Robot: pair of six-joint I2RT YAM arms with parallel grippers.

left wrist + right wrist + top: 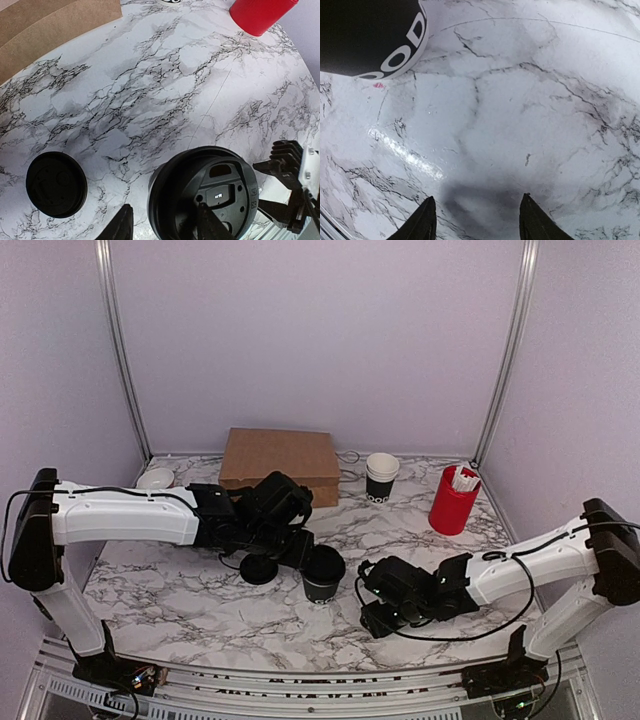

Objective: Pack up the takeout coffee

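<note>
One takeout coffee [322,575], lidded, not yet packed.
Nearest, right hand [477,197] is seen open, empty, over marble surface [400,530]; left hand [164,206] is set astride the takeout coffee's rim, grip not determinable; spare lid [56,184] just beside. Farther back: cardboard box [280,462], judged the destination, cup stack [381,478], red cylinder [453,502]; lilac walls [320,340] behind.

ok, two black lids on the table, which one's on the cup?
The one capping the single black cup: that lid sits raised on the cup's rim. The other lid lies flat on the marble, to its left, covering nothing.
</note>
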